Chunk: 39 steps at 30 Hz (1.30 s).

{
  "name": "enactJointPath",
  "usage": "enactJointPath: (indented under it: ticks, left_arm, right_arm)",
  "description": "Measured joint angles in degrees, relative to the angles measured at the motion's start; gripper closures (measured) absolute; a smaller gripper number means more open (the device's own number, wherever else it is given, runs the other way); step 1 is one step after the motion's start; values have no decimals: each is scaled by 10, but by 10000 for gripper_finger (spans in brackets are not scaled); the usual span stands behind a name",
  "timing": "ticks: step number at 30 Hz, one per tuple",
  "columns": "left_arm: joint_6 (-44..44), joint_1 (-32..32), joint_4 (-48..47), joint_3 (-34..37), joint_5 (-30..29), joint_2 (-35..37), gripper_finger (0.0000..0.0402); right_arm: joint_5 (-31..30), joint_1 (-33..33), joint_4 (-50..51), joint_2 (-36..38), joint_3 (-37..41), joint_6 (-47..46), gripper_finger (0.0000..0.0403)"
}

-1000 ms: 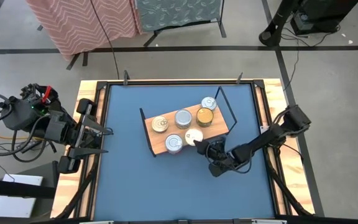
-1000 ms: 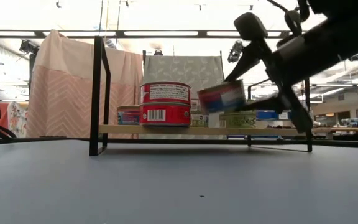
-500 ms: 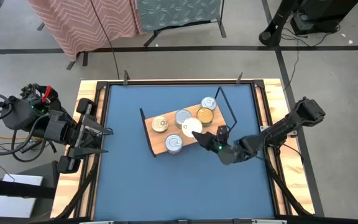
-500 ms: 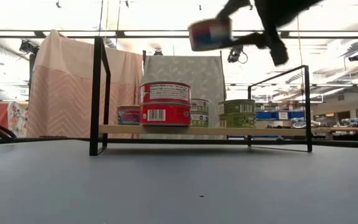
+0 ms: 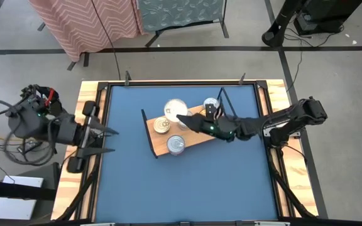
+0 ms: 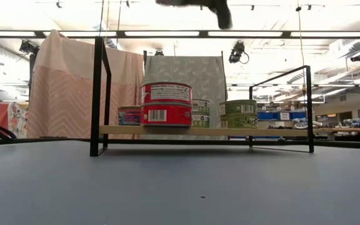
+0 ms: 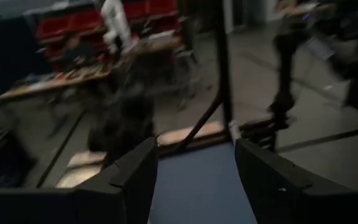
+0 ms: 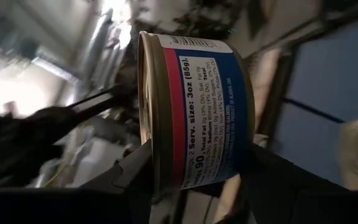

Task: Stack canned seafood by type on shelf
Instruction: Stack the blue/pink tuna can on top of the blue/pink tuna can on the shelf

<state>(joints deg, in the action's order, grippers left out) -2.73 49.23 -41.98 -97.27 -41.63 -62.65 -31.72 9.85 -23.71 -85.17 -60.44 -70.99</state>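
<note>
A: Right gripper [image 5: 190,121]?
B: Clamped on a round blue-and-red tin [image 8: 197,106], held above the wooden shelf [image 5: 193,139].
A: Left gripper [image 5: 105,139]?
B: Parted, empty, at the table's left edge.

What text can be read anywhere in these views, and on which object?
"Serv. size: 3oz (85g)" – blue-label can held in the right tool.
"90" and "Total Fat" – same can; its finer print is too small to read.
Red cans stacked on the shelf: barcode and print, unreadable.
Green cans: unreadable.
</note>
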Motion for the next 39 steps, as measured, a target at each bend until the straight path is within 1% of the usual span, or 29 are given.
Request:
enactJointPath:
  ticks: [3, 6, 8, 10, 12, 14, 18, 22, 27, 32, 37, 39]
  left_arm:
    - [31, -2, -55, 0, -41, -2, 184]
    - [58, -12, -105, 0, -68, -5, 184]
    - [80, -24, -130, 0, -71, -5, 184]
    - [97, -37, -141, 0, -74, -4, 184]
    - [105, -45, -141, 0, -74, -4, 184]
    - [105, -49, -138, 0, -73, -5, 184]
    - [95, -54, -127, 0, -73, -4, 184]
    - [87, -54, -110, 0, -71, -5, 184]
    - [88, -54, -111, 0, -70, -5, 184]
    - [92, -54, -98, 0, -59, -5, 184]
    - [74, -54, -78, 0, -54, -7, 184]
    - [70, -54, -70, 0, -53, -7, 184]
  right_arm:
    - [44, -4, 5, 0, -35, 41, 192]
    - [47, 1, 10, 0, -52, 57, 192]
    - [46, 5, 19, 0, -52, 50, 192]
    - [45, 7, 59, 1, -44, 10, 192]
    - [49, 7, 102, -1, -29, -51, 192]
    - [73, 6, 115, -11, -16, -97, 192]
    - [139, -15, 94, -25, -8, -149, 192]
    - [200, -48, 74, -55, -8, -188, 192]
    - [260, -84, 69, -81, -9, -220, 192]
    - [287, -107, 60, -110, -14, -229, 192]
    - [316, -119, 57, -143, -16, -251, 192]
    - [317, -121, 63, -151, -15, -254, 192]
